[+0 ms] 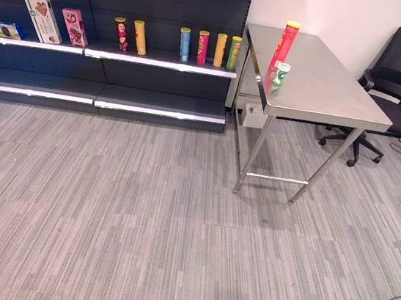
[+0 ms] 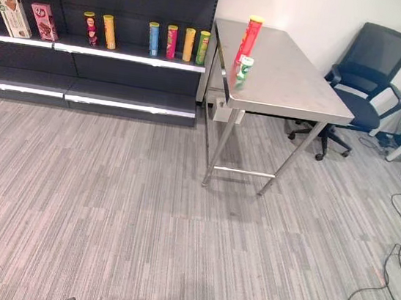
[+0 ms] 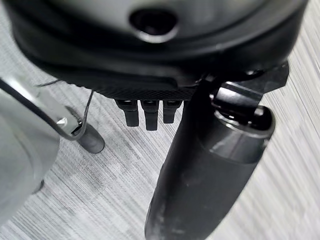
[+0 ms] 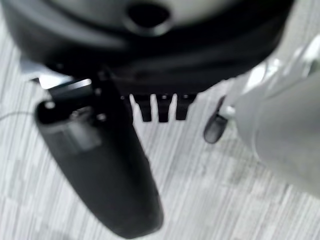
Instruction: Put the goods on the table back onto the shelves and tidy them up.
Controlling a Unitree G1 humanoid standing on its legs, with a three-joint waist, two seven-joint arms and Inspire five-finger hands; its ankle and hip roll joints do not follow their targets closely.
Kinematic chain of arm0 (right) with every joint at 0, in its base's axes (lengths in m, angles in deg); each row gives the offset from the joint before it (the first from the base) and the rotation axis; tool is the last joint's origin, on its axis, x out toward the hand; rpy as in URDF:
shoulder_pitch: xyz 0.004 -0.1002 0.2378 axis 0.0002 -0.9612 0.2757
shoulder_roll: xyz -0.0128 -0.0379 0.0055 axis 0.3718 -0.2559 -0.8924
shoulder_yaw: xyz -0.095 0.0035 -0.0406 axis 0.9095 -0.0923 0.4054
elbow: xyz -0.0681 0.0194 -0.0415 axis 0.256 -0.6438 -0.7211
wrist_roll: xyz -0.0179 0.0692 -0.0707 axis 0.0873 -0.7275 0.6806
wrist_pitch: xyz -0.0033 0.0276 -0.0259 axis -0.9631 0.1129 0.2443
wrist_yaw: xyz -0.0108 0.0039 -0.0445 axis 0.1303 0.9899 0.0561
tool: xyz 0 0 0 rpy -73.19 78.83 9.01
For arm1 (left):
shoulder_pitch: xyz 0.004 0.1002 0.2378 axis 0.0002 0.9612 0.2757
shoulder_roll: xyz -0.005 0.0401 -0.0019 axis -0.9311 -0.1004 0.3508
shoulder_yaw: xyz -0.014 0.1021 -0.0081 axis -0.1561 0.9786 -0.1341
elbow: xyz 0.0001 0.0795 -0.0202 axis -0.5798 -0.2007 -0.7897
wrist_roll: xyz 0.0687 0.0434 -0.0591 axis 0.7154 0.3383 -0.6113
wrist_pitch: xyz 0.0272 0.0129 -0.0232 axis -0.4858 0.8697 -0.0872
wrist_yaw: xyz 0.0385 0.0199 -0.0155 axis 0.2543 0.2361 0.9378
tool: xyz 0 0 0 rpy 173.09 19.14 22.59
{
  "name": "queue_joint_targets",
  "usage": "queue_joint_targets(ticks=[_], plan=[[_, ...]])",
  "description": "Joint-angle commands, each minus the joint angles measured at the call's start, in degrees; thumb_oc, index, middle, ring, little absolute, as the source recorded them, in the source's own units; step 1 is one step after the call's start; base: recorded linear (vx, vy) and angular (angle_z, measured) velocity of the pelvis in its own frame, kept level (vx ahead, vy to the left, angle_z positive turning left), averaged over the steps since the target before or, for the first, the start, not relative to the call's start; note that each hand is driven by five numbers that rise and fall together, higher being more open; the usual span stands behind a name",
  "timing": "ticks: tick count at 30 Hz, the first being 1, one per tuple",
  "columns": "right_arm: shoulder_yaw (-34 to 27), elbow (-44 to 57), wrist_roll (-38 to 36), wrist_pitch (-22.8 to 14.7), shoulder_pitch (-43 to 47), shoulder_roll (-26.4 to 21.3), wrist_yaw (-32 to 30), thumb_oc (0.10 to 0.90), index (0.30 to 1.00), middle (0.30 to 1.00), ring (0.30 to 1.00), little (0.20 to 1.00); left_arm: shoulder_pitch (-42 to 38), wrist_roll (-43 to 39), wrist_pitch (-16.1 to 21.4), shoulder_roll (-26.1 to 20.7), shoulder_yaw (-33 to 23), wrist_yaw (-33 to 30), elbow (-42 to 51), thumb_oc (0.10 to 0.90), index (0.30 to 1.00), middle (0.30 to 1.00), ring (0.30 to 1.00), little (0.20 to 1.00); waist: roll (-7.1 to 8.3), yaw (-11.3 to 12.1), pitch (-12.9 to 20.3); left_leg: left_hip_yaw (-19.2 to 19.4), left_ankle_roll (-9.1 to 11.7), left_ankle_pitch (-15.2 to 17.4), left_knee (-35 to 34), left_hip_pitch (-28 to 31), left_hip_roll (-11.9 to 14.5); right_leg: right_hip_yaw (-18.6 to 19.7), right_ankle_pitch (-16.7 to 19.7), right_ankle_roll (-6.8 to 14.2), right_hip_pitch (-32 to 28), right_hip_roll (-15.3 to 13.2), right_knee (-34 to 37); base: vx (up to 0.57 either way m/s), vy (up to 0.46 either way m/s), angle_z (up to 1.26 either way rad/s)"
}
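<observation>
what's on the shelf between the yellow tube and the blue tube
Nothing: in the left eye view the shelf is bare between the yellow tube and the blue tube.

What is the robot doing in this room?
Nothing is being carried yet. A tall red can and a small green can stand on the metal table, waiting to go back on the dark shelves, where other cans and boxes already stand. The robot's left hand and right hand hang over the carpet, fingers relaxed and holding nothing.
</observation>
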State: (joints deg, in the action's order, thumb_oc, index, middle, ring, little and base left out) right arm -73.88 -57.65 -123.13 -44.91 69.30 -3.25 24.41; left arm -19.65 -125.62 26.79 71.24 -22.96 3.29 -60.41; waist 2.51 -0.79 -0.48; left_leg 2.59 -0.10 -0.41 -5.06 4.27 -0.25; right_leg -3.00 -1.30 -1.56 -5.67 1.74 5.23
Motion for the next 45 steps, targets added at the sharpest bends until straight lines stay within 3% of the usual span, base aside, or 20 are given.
queue_joint_targets(ticks=[1,11,34,37,38,40,42,43,45], plan=[[-1.15,-1.72,1.44,-3.27,1.61,0.32,-0.7,0.8,0.9,0.9,0.9,0.9,-2.29,3.57,4.2,-0.84,1.04,-1.32,-1.82,0.8,0.9,0.9,0.9,0.9,0.38,0.32,1.76,1.21,0.04,3.74,0.06,0.69,-2.15,-1.22,2.51,5.3,1.3,-2.58,-0.23,0.0,0.0,0.0],[-1.43,-2.58,0.78,-2.52,1.79,0.2,-0.32,0.8,0.9,0.9,0.9,0.9,-2.54,0.08,3.31,-1.06,0.33,1.13,-2.75,0.8,0.9,0.9,0.9,0.9,0.6,0.43,1.57,0.97,0.15,3.99,0.06,0.95,-1.99,-1.57,2.2,5.19,1.04,-2.45,-0.23,0.0,-0.001,0.0],[0.98,-1.53,3.76,-2.57,0.87,0.97,0.33,0.8,0.9,0.9,0.9,0.9,-2.22,1.33,3.49,-2.21,-0.8,1.58,-4.47,0.8,0.9,0.9,0.9,0.9,1.22,0.47,0.41,1.88,-0.01,4.38,0.88,2.63,-1.39,-0.59,1.27,4.51,0.24,-1.4,-0.23,0.0,-0.003,0.0],[1.24,-0.54,3.69,-3.12,1.19,0.57,0.07,0.8,0.9,0.9,0.9,0.9,-3.66,-0.63,4.22,-2.59,-0.51,1.45,-4.14,0.8,0.9,0.9,0.9,0.9,2.88,0.68,-3.46,3.01,2.27,4.69,14.28,-5.71,-1.62,-0.93,1.62,3.86,0.46,-2.67,-0.53,-0.12,-0.031,0.03],[1.19,-0.54,3.7,-3.12,1.28,0.6,0.06,0.8,0.9,0.9,0.9,0.9,-3.77,-0.66,4.23,-2.63,-0.51,1.46,-4.18,0.8,0.9,0.9,0.9,0.9,2.85,0.57,-3.4,2.89,2.32,5.04,15.23,-6.41,-1.52,-1.06,1.65,3.83,0.67,-2.6,-0.55,-0.09,-0.033,0.17],[1.11,-0.35,4.25,-2.88,0.95,0.04,-0.08,0.8,0.9,0.9,0.9,0.9,-4.96,-2.8,4.59,-2.87,-1.14,1.33,-3.64,0.8,0.9,0.9,0.9,0.9,3.47,0.86,-4.98,3.11,5.42,0.34,24.72,-14.67,1.1,-2.81,0.95,3.31,0.49,-3.18,-0.69,0.04,0.019,0.3],[1.11,-0.56,4.35,-2.57,0.81,-0.27,-0.13,0.8,0.9,0.9,0.9,0.9,-5.0,-3.33,4.56,-2.96,-1.64,1.5,-3.69,0.8,0.9,0.9,0.9,0.9,3.67,1.04,-4.91,4.18,5.01,0.63,23.24,-16.26,2.28,-3.37,0.49,3.53,0.05,-3.66,-0.6,0.16,0.082,0.33],[1.6,-0.74,4.85,-1.92,0.55,-0.36,0.18,0.8,0.9,0.9,0.9,0.9,-4.77,-2.98,4.45,-3.14,-2.02,1.44,-3.99,0.8,0.9,0.9,0.9,0.9,4.06,1.7,-4.43,4.44,3.82,1.57,18.61,-17.64,3.66,-3.5,-0.34,3.88,-0.44,-4.23,-0.54,0.23,0.123,0.33],[2.03,-0.55,4.58,-1.71,0.45,-0.37,0.08,0.8,0.9,0.9,0.9,0.9,-4.53,-2.98,4.23,-3.21,-2.0,1.19,-4.73,0.8,0.9,0.9,0.9,0.9,3.72,2.58,-4.47,2.75,4.23,-3.56,12.56,-19.62,6.08,-3.19,-2.1,3.86,-1.21,-4.29,-0.91,0.38,0.223,0.17]])
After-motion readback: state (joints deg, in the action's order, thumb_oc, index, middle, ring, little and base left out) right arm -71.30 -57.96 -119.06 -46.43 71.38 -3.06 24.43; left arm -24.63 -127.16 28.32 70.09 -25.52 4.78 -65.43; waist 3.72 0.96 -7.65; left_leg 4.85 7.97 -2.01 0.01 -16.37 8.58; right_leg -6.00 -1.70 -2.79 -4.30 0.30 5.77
